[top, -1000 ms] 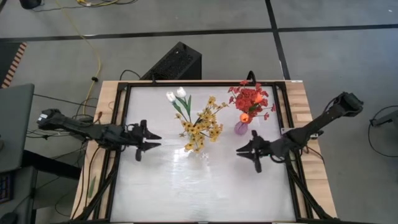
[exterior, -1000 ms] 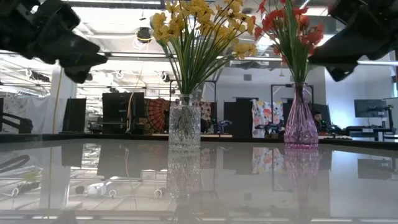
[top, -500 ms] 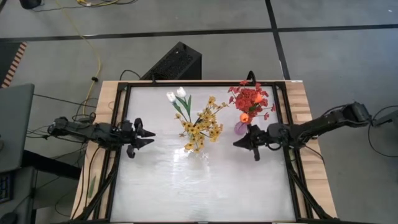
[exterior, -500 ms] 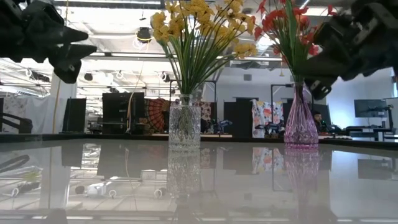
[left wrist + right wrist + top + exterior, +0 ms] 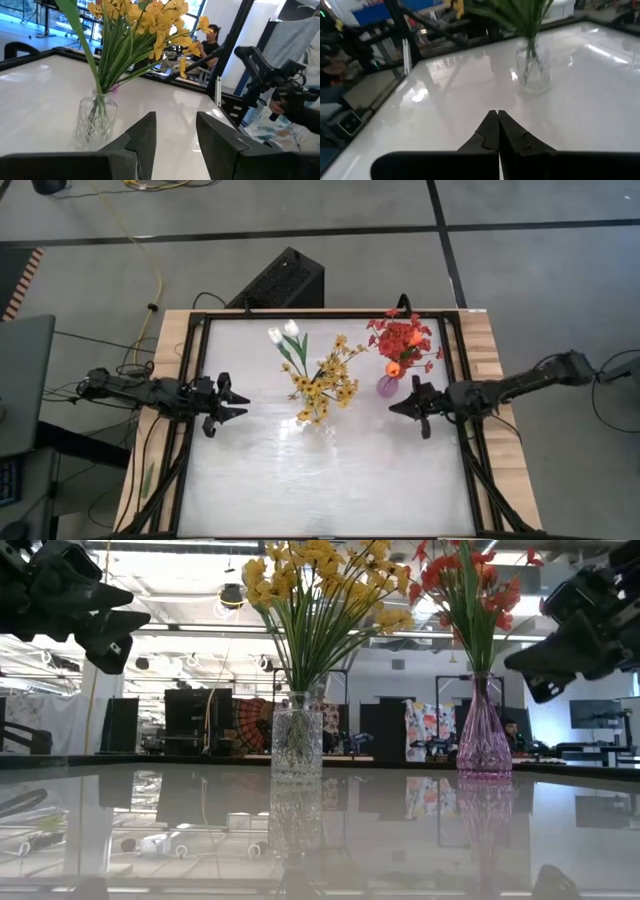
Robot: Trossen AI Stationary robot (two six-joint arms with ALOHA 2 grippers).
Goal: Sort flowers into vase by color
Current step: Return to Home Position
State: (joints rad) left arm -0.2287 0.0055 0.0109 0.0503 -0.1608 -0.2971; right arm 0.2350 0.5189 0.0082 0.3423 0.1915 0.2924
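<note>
— High view first. Shows the right gripper (image 5: 395,410) shifted slightly outward over the last second, still near the pink vase (image 5: 483,735), on the side toward the right rim. Shows the left gripper (image 5: 243,404) drawn back as well, toward the left rim, and barely shifted over the last half second.

— Carrying anything?

— Nothing. Through the right wrist view, fingertips (image 5: 492,127) pressed together on empty air. Through the left wrist view, fingers (image 5: 142,140) spread apart, with only bare table between them.

— And the flowers?

— None lying on the table. Yellow sprays (image 5: 325,385) and white tulips (image 5: 282,332) in the clear vase (image 5: 297,745) near the centre. Red sprays (image 5: 405,340) and two orange tulips (image 5: 393,368) in the pink vase.

— Meaning what for the job?

— Looks sorted by colour already: warm reds and orange in one, yellow and white in the other. Leaves only the retreat to rest, by the look of it.

— Pose of the arms?

— Stretched long and nearly level, wrists aimed inward at each other across the table, well apart. Held up off the surface, going by the low view. Probably more folding back to do before a true rest.
</note>
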